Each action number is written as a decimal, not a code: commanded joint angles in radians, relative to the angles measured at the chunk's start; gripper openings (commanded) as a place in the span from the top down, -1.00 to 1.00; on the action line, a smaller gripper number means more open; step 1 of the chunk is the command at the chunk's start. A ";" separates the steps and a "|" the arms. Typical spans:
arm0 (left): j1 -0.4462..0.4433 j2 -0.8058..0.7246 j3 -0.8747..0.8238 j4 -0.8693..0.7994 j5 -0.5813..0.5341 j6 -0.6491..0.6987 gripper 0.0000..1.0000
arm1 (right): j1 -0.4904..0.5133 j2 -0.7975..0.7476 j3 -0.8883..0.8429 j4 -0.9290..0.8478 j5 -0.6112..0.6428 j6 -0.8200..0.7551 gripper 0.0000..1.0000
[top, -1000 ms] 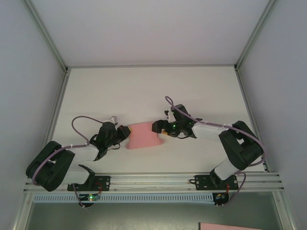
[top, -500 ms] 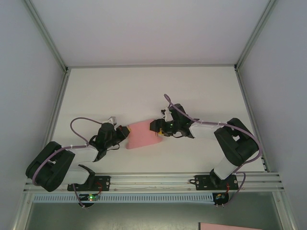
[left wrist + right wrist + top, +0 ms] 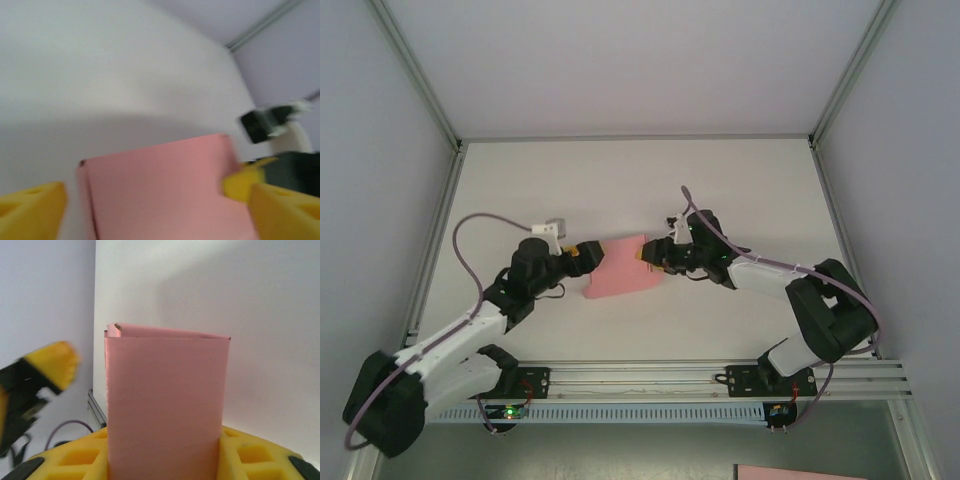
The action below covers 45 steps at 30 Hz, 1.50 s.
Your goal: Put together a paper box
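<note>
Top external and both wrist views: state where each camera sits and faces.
Top external: above and behind the bases, looking down on the table; both arms show, left gripper and right gripper at opposite ends of the paper box.
Left wrist: on the left arm, facing along its spread yellow fingers toward the box.
Right wrist: on the right arm, facing along its fingers, which flank the box.
Shared: both wrist views catch the box and the other arm's yellow fingertip.

One pink paperboard box; two yellow-fingered grippers, left gripper and right gripper; one white table.
</note>
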<state>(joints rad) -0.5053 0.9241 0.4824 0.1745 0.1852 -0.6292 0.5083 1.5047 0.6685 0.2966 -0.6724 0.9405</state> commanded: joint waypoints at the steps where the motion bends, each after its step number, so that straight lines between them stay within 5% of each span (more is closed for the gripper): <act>1: -0.127 -0.076 0.142 -0.211 -0.084 0.460 -1.00 | -0.062 -0.045 -0.010 -0.062 -0.041 0.066 0.26; 4: -0.271 0.004 0.262 -0.342 -0.105 0.767 -1.00 | -0.112 -0.055 0.031 -0.188 -0.091 0.105 0.24; 9: -0.461 0.305 0.463 -0.622 -0.369 1.124 -1.00 | -0.173 -0.072 0.046 -0.251 -0.194 0.199 0.21; 11: -0.487 0.387 0.479 -0.597 -0.437 1.216 -1.00 | -0.201 -0.073 0.055 -0.299 -0.238 0.237 0.22; 17: -0.490 0.442 0.437 -0.451 -0.406 1.365 -1.00 | -0.249 -0.067 0.008 -0.241 -0.364 0.385 0.22; 25: -0.469 0.462 0.402 -0.344 -0.494 1.389 -0.90 | -0.263 -0.081 0.045 -0.401 -0.425 0.324 0.15; 32: -0.457 0.482 0.436 -0.402 -0.469 1.373 0.03 | -0.274 -0.099 0.055 -0.514 -0.411 0.224 0.02; 34: -0.457 0.491 0.445 -0.413 -0.463 1.364 0.11 | -0.275 -0.116 0.053 -0.527 -0.386 0.205 -0.21; 37: -0.452 0.502 0.464 -0.446 -0.444 1.349 0.12 | -0.294 -0.152 0.055 -0.531 -0.342 0.169 -0.96; 39: -0.445 0.508 0.474 -0.482 -0.411 1.344 0.13 | -0.325 -0.196 0.078 -0.561 -0.260 0.113 -0.97; 42: -0.421 0.512 0.499 -0.556 -0.343 1.309 0.13 | -0.353 -0.305 0.177 -0.660 0.025 -0.134 -0.97; 45: -0.356 0.527 0.548 -0.701 -0.180 1.271 0.11 | -0.344 -0.454 0.161 -0.470 0.161 -0.410 -0.97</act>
<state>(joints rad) -0.9165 1.4395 0.9745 -0.3710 -0.1421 0.6983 0.1616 1.1751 0.8108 -0.2848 -0.7109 0.8436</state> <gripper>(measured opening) 0.447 0.985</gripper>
